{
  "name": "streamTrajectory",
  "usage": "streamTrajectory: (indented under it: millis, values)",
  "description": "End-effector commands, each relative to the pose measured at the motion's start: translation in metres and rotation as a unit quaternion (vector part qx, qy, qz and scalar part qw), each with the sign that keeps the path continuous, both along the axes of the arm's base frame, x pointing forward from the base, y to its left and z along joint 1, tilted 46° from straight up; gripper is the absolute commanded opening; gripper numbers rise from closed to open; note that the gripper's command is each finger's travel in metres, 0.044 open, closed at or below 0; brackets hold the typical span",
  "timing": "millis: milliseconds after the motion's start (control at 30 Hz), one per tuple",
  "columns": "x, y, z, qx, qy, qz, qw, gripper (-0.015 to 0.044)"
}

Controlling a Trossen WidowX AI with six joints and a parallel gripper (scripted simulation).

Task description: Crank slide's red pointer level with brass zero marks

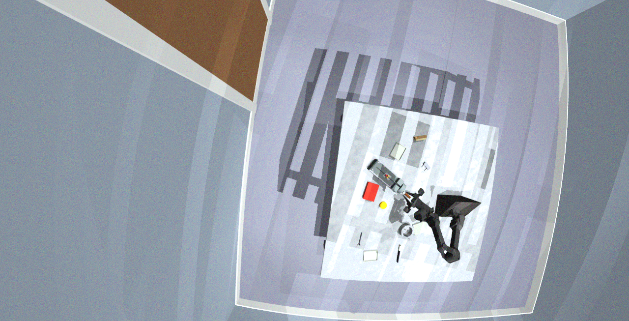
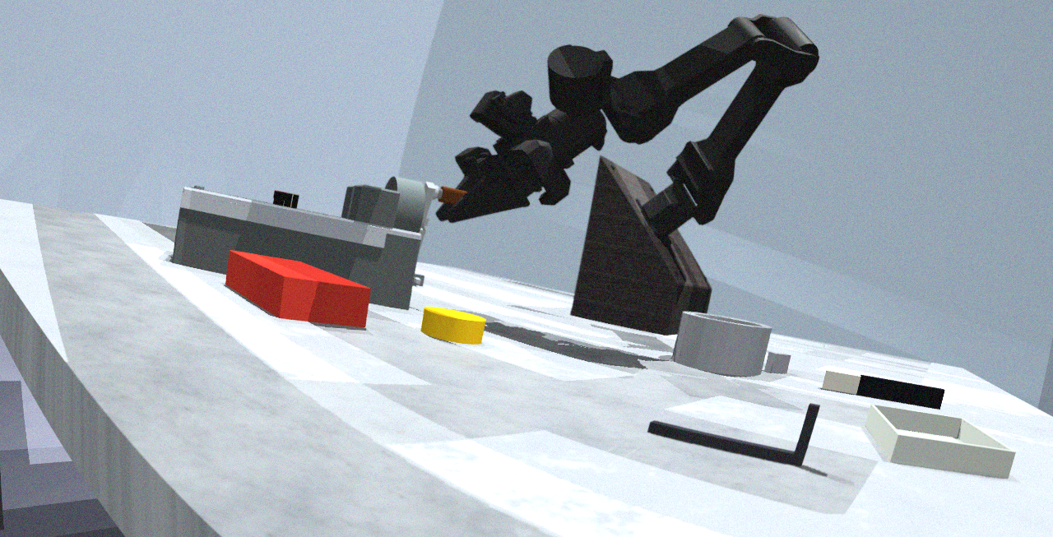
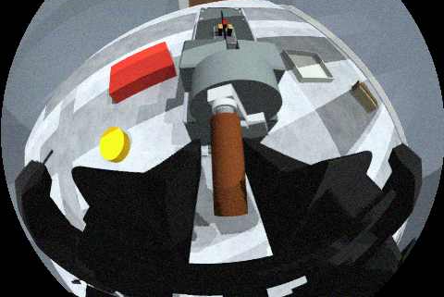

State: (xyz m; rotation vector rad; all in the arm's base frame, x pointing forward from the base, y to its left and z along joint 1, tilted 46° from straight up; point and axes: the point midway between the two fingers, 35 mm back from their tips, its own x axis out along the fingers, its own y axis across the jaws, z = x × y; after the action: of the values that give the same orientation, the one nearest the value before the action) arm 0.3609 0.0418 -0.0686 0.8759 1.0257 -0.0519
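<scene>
At ten o'clock from the gripper (image 1: 406, 199) (image 2: 444, 210) (image 3: 223, 142) in the top view, grasp of crank handle (image 1: 407, 195) (image 2: 452, 195) (image 3: 228, 163) apparently in hand. Noted fingers apart, closely astride it. Next: close firmly, then turn, watching red pointer (image 3: 225, 22) at twelve o'clock in wrist view against brass marks (image 3: 220, 27).

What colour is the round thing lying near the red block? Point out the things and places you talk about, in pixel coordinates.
Yellow (image 1: 383, 205) (image 2: 452, 326) (image 3: 113, 144), best seen in the wrist view.
</scene>
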Motion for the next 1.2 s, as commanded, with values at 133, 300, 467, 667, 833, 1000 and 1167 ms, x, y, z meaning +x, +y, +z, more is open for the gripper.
streamTrajectory:
  millis: [133, 300, 467, 667, 833, 1000, 1167]
  values:
    - [-0.001, 0.0, -0.001, 0.0, 0.003, -0.003, 1.0, 0.0]
    - [0.0, 0.0, 0.0, 0.0, 0.002, -0.003, 1.0, 0.0]
    - [-0.001, -0.002, -0.001, 0.0, 0.002, -0.003, 1.0, 0.0]
    - [-0.003, -0.007, -0.002, 0.0, 0.002, -0.003, 1.0, 0.0]
    - [-0.005, -0.011, -0.004, 0.0, 0.002, -0.003, 1.0, 0.0]
    - [-0.006, -0.012, -0.005, 0.0, 0.003, -0.003, 1.0, 0.0]
    - [-0.006, -0.013, -0.006, 0.0, 0.003, -0.003, 1.0, 0.0]
